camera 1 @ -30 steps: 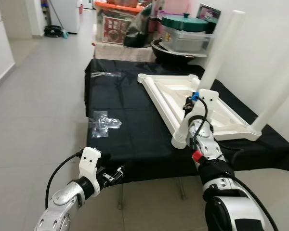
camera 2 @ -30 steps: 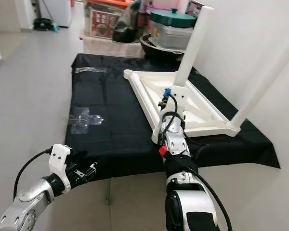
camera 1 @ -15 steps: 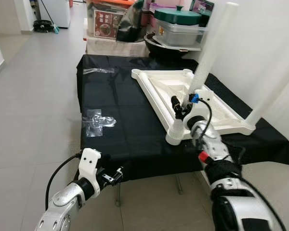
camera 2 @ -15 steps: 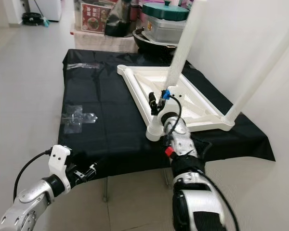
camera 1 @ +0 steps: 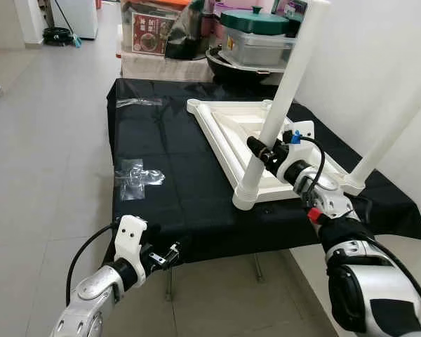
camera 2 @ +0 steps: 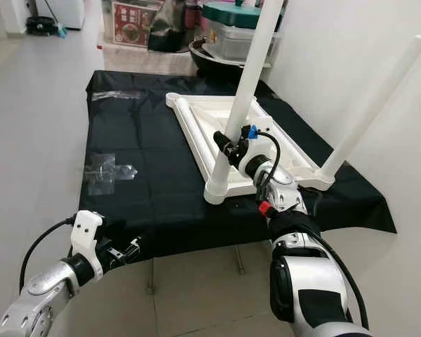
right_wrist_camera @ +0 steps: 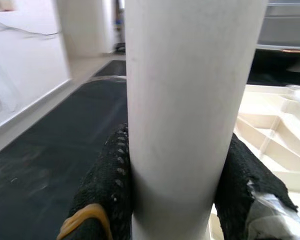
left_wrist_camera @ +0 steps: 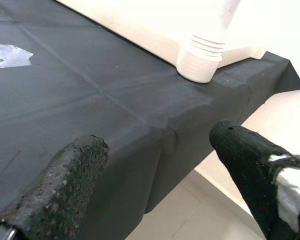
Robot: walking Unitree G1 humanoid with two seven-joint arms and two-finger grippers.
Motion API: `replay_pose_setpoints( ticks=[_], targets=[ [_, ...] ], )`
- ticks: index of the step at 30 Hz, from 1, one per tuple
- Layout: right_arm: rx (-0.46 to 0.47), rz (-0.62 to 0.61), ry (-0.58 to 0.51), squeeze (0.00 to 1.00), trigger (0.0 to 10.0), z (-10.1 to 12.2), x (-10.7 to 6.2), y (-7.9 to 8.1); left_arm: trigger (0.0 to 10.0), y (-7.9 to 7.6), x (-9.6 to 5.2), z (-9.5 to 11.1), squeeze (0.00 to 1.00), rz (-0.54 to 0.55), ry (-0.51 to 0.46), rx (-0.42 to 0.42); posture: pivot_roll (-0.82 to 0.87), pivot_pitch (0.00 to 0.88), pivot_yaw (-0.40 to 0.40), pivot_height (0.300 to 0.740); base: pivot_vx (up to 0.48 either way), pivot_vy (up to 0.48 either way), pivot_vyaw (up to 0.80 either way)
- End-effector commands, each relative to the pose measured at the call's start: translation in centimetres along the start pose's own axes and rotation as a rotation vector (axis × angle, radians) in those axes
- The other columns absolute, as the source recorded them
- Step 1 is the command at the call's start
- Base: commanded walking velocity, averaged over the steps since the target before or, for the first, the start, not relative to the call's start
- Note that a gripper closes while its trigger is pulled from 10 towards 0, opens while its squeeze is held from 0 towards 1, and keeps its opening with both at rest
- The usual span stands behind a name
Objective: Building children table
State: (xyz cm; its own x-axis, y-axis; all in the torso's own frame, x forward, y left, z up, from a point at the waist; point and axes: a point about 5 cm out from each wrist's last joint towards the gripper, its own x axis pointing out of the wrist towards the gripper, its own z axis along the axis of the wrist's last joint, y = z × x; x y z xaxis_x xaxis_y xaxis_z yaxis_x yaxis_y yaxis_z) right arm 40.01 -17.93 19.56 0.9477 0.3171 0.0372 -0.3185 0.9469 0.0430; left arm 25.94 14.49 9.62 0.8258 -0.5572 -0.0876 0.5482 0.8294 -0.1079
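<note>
A white children's table top (camera 1: 228, 133) lies upside down on a table draped in black cloth (camera 1: 175, 189). One white leg (camera 1: 288, 77) stands tilted in its near corner socket (left_wrist_camera: 202, 60). A second white leg (camera 1: 393, 119) rises at the right corner. My right gripper (camera 1: 263, 151) is shut on the near leg low down, its black fingers (right_wrist_camera: 107, 180) pressed to both sides of the tube. My left gripper (camera 1: 170, 254) hangs open in front of the cloth's front edge, with nothing between its fingers (left_wrist_camera: 65, 185).
Two patches of clear tape lie on the cloth's left side, one far (camera 1: 142, 102). Behind the table stand a green-lidded container (camera 1: 259, 31), a dark wok and boxes. A white wall runs along the right. Tiled floor (camera 1: 42, 140) spreads to the left.
My right arm has swung out to the right and its gripper has closed around the near leg. The camera has shifted. My left arm has stayed put.
</note>
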Motion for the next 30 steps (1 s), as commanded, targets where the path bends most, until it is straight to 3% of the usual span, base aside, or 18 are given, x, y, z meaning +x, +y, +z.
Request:
replay_pose_setpoints(
  ticks=[1, 3, 5, 6, 9, 10, 11, 13, 16, 17, 20, 21, 24, 25, 26, 28, 29, 30],
  targets=[
    [0.008, -0.128, 0.052, 0.0, 0.0, -1.5, -0.4, -0.8, 10.0, -0.2, 0.0, -0.5, 0.0, -0.005, 0.017, -0.002, 0.07, 0.0, -0.164, 0.74, 0.0, 0.0, 0.0],
    [0.013, -0.404, 0.082, 0.0, 0.0, -3.2, -1.3, -1.6, 10.0, -0.1, -0.1, -0.4, 0.0, -0.002, 0.019, 0.0, 0.07, 0.0, -0.163, 0.74, 0.0, 0.0, 0.0],
    [0.044, -0.536, 0.101, 0.0, 0.0, -4.1, -1.9, -1.9, 10.0, -0.1, -0.1, -0.4, 0.0, -0.001, 0.019, -0.001, 0.07, 0.0, -0.163, 0.74, 0.0, 0.0, 0.0],
    [0.044, -0.536, 0.101, 0.0, 0.0, -4.1, -1.9, -1.9, 10.0, -0.1, -0.1, -0.4, 0.0, -0.001, 0.019, -0.001, 0.07, 0.0, -0.163, 0.74, 0.0, 0.0, 0.0],
    [0.089, -0.748, 0.109, 0.0, 0.0, -5.9, -3.1, -0.5, 10.0, -0.3, 0.0, -0.4, 0.0, -0.004, 0.02, -0.002, 0.07, 0.0, -0.161, 0.74, 0.0, 0.0, 0.0],
    [0.086, -0.718, 0.093, 0.0, 0.0, -5.9, -2.9, 1.0, 10.0, -0.4, 0.0, -0.5, 0.0, -0.005, 0.022, -0.002, 0.06, 0.0, -0.158, 0.74, 0.0, 0.0, 0.0],
    [0.086, -0.718, 0.093, 0.0, 0.0, -5.9, -2.9, 1.0, 10.0, -0.4, 0.0, -0.5, 0.0, -0.005, 0.022, -0.002, 0.06, 0.0, -0.158, 0.74, 0.0, 0.0, 0.0],
    [0.087, -0.648, 0.078, 0.0, 0.0, -5.4, -2.3, 2.9, 10.0, -0.4, 0.0, -0.5, 0.0, -0.007, 0.025, -0.002, 0.06, 0.0, -0.16, 0.74, 0.0, 0.0, 0.0],
    [0.087, -0.599, 0.07, 0.0, 0.3, -5.0, -1.8, 3.7, 10.0, -0.4, 0.1, -0.6, 0.0, -0.007, 0.026, -0.003, 0.06, 0.0, -0.166, 0.74, 0.0, 0.0, 0.0],
    [0.081, -0.572, 0.046, 0.67, 10.0, -4.4, -1.4, 3.9, 10.0, -0.4, 0.1, -0.6, 0.0, -0.005, 0.024, -0.004, 0.06, 0.0, -0.167, 0.74, 0.0, 0.0, 0.0],
    [0.077, -0.558, 0.028, 0.67, 10.0, -4.0, -1.2, 3.9, 10.0, -0.4, 0.1, -0.6, 0.0, -0.003, 0.023, -0.005, 0.06, 0.0, -0.168, 0.74, 0.0, 0.0, 0.0],
    [0.094, -0.55, 0.007, 1.0, 10.0, -3.5, -1.1, 3.9, 10.0, -0.4, 0.1, -0.6, 0.0, -0.002, 0.022, -0.006, 0.06, 0.0, -0.168, 0.74, 0.0, 0.0, 0.0],
    [0.111, -0.514, -0.042, 1.0, 10.0, -2.2, -0.8, 3.2, 10.0, -0.5, 0.1, -0.6, 0.0, -0.001, 0.022, -0.007, 0.06, 0.0, -0.168, 0.74, 0.0, 0.0, 0.0],
    [0.102, -0.486, -0.06, 0.02, 10.0, -1.5, -0.7, 2.8, 10.0, -0.5, 0.0, -0.7, 0.0, 0.0, 0.023, -0.007, 0.06, 0.0, -0.168, 0.74, 0.0, 0.0, 0.0],
    [0.102, -0.486, -0.06, 0.02, 10.0, -1.5, -0.7, 2.8, 10.0, -0.5, 0.0, -0.7, 0.0, 0.0, 0.023, -0.007, 0.06, 0.0, -0.168, 0.74, 0.0, 0.0, 0.0],
    [0.111, -0.357, -0.099, 0.0, 10.0, 0.3, -0.4, 1.9, 10.0, -0.3, 0.0, -0.7, 0.0, 0.002, 0.023, -0.005, 0.06, 0.0, -0.168, 0.74, 0.0, 0.0, 0.0],
    [0.051, -0.219, -0.155, 0.0, 10.0, 2.3, -0.2, 1.2, 10.0, -0.2, 0.0, -0.6, 0.0, 0.005, 0.022, -0.002, 0.06, 0.0, -0.168, 0.74, 0.0, 0.0, 0.0],
    [0.051, -0.219, -0.155, 0.0, 10.0, 2.3, -0.2, 1.2, 10.0, -0.2, 0.0, -0.6, 0.0, 0.005, 0.022, -0.002, 0.06, 0.0, -0.168, 0.74, 0.0, 0.0, 0.0]
  ],
)
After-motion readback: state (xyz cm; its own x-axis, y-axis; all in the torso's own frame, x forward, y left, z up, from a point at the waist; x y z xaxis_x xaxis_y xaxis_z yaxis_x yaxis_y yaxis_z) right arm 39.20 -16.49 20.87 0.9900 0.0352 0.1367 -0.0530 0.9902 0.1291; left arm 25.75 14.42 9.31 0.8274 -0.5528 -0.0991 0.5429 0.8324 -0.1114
